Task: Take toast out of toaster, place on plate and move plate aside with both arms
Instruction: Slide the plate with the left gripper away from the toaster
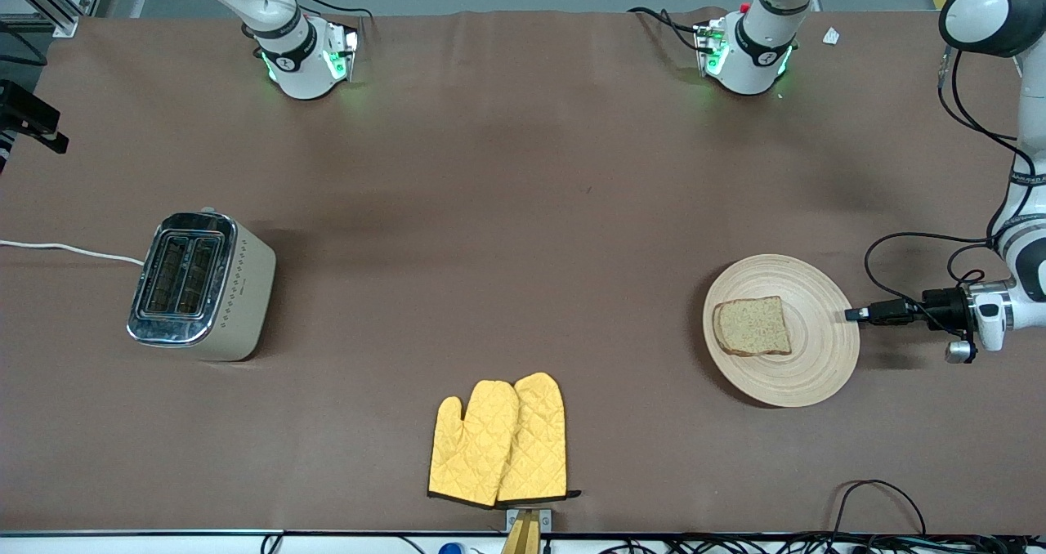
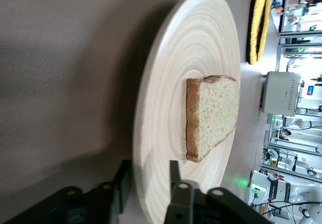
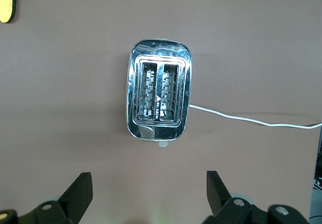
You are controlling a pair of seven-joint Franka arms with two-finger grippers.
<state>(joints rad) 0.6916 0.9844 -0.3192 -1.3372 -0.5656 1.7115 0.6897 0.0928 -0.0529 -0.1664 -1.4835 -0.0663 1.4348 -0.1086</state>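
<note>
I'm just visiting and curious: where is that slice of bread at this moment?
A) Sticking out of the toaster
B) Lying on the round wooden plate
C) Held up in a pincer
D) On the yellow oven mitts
B: the toast lies flat on the plate, with the left pincer at the plate's rim, and both slots of the toaster look empty.

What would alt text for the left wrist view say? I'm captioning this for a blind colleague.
The left gripper has its open fingers astride the rim of the plate, one finger on each face of the edge. The toast lies flat on the plate. Past the plate, on the brown table, are yellow oven mitts and a toaster.
</note>
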